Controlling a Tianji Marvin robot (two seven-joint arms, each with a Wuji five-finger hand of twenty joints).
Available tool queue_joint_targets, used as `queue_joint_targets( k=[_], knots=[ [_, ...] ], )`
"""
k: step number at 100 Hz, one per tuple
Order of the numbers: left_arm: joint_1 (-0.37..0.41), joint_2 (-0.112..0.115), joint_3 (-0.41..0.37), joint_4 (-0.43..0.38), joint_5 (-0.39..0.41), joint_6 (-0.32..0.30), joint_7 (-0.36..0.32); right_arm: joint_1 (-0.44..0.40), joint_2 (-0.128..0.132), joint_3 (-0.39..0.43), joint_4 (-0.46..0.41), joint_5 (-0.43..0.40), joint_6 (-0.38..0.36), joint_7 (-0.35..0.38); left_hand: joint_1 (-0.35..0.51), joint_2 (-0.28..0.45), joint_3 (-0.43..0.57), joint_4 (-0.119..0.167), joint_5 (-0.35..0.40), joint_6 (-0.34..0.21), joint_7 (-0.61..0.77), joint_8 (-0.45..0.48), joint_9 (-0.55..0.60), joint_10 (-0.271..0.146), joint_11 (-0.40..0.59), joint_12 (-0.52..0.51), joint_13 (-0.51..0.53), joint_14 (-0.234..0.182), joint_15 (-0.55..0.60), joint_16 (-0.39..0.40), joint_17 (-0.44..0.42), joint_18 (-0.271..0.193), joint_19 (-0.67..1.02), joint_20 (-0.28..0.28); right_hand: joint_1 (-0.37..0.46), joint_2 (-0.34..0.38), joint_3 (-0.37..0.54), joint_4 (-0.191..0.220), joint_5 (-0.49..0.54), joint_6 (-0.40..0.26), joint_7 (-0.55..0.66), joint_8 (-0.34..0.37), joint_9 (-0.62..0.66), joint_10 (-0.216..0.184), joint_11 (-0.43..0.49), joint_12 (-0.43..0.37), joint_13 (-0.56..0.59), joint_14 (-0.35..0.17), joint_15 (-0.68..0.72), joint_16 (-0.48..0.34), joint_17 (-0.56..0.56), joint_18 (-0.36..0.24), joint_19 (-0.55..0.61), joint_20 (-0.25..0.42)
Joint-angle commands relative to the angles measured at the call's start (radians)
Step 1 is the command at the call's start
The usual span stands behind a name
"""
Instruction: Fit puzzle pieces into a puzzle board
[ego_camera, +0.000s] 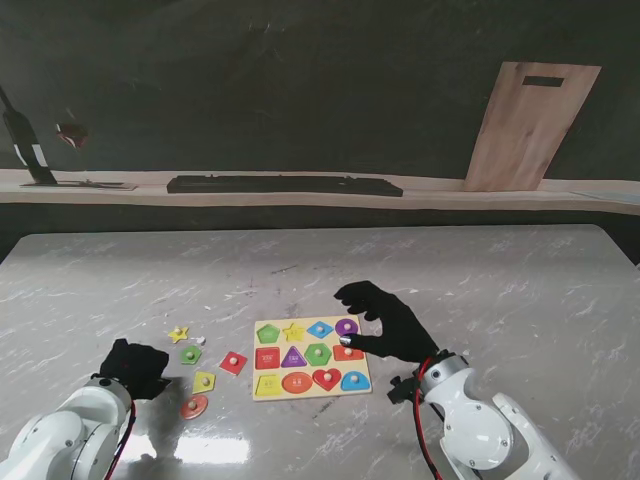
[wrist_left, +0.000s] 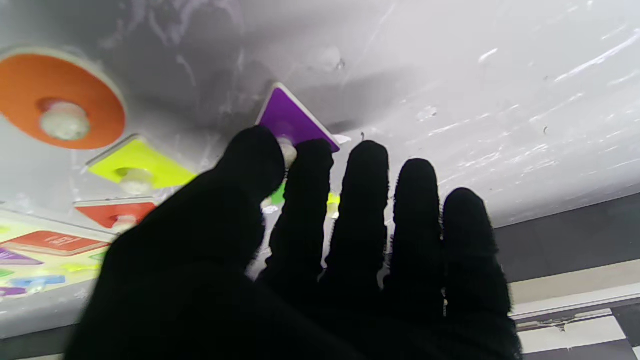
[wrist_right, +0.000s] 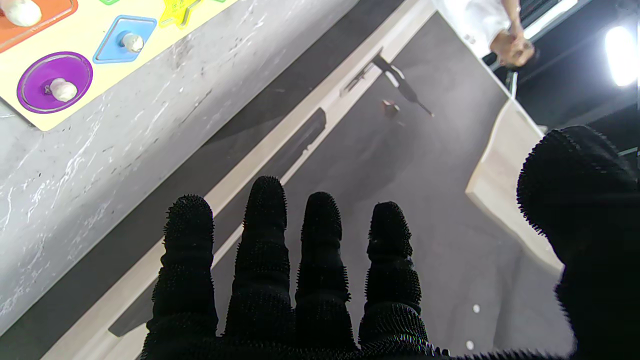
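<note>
The left hand (wrist_left: 320, 240) pinches the knob of a purple piece (wrist_left: 295, 120) between thumb and forefinger; the grip is shallow, so slippage is a risk. The right hand (ego_camera: 385, 322), fingers spread and holding nothing, hovers over the puzzle board (ego_camera: 262, 392) and may obstruct placement.

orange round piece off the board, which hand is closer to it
Left. The left hand sits just left of the orange round piece; the right hand is over the puzzle board's far right side.
</note>
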Motion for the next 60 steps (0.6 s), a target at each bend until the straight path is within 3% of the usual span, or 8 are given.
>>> queue_joint_targets(
  k=[1,30,60],
  knots=[
    [0.006,-0.002,-0.004,-0.016,-0.005,-0.015,-0.004,-0.006,-0.006,-0.004,-0.002,-0.004,-0.001,-0.003,0.027,0.0,0.105,0.032,0.039,-0.104,0.046,0.0,0.034,0.01,0.004,0.017,0.024,0.017,0.03,0.011,0.004,0.134,0.035,0.029,0.015,0.009,-0.02,0.025,0.014,-0.033,0.008,0.01,0.018,-0.027,0.016,0.011,0.019,-0.032,0.011,0.016,0.002,0.001,0.018,0.012],
    [-0.041,0.001,0.004,-0.024,-0.048,-0.098,0.001,-0.007,-0.006,-0.002,-0.001,-0.003,-0.006,-0.006,0.006,0.005,0.128,0.053,0.024,-0.114,0.063,0.018,0.028,0.003,0.012,0.03,0.021,0.011,0.029,0.011,0.004,0.131,0.035,0.029,0.016,0.01,-0.024,0.026,0.017,-0.034,0.008,0.011,0.023,-0.027,0.019,0.012,0.022,-0.031,0.017,0.019,0.004,0.001,0.021,0.015],
    [-0.177,0.009,0.078,0.005,-0.113,-0.202,-0.025,-0.004,-0.006,0.001,0.003,0.009,-0.019,-0.002,0.025,0.0,0.097,0.031,0.036,-0.114,0.04,0.001,0.032,0.004,0.003,0.022,0.028,0.014,0.027,0.011,0.007,0.13,0.035,0.029,0.015,0.01,-0.024,0.026,0.024,-0.033,0.01,0.013,0.025,-0.028,0.019,0.012,0.021,-0.032,0.018,0.02,0.003,0.001,0.021,0.016]
  ],
)
